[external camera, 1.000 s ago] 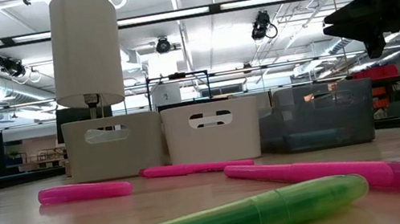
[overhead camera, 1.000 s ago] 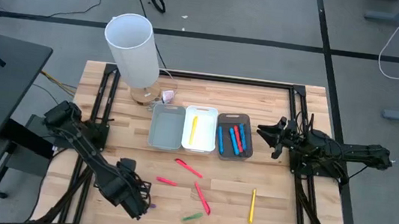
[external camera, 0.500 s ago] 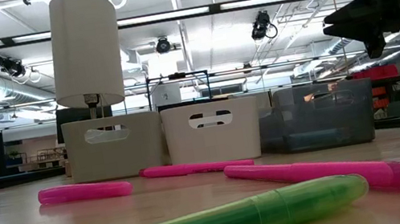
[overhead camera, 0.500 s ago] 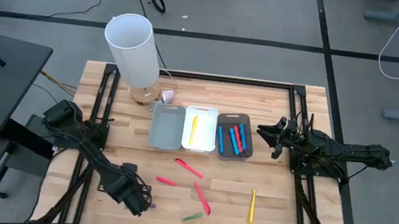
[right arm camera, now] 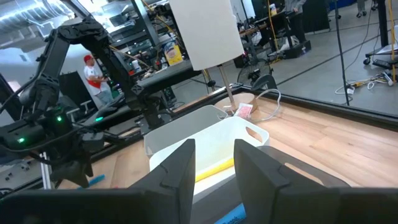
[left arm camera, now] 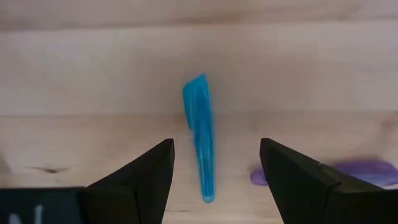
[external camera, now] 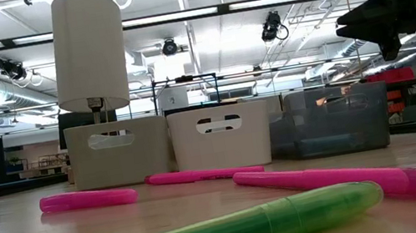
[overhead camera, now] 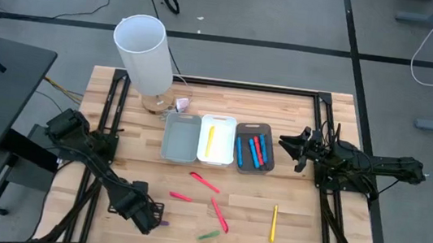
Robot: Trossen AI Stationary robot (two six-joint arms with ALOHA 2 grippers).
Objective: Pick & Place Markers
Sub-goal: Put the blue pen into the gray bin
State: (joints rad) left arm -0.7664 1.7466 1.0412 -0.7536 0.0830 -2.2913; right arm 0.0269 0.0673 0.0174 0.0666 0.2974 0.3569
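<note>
The left hand (overhead camera: 143, 215) hovered low over the near left part of the wooden worktop (overhead camera: 298, 192), its fingers spread to either side of a blue marker (left arm camera: 199, 134) that lay flat on the wood between them, untouched, with a purple marker (left arm camera: 348, 171) just beside it. The right hand (overhead camera: 289, 146) hung in the air by the dark bin (overhead camera: 254, 146), which already held blue and red markers; its fingers stood a little apart and pinched nothing. A yellow marker lay in the white bin (overhead camera: 216, 139), while the grey bin (overhead camera: 180, 138) looked empty. Loose on the worktop were three pink markers (overhead camera: 219, 215), a green marker (overhead camera: 208, 235) and another yellow marker (overhead camera: 273, 224), all well apart from the bins. The likely trouble from here was that the blue marker, round and light, could roll or skid sideways if one finger met it before the other, so the hand might close on air or nudge the purple marker instead. A descent too deep could also drive the fingertips into the wood. The worktop was pale butcher-block planking framed by black rails, with a tall white cylinder lamp (overhead camera: 144, 52) at its far edge. Beyond lay a grey floor with cables, and an open workshop with ceiling lights, shelving and a person in the distance.
</note>
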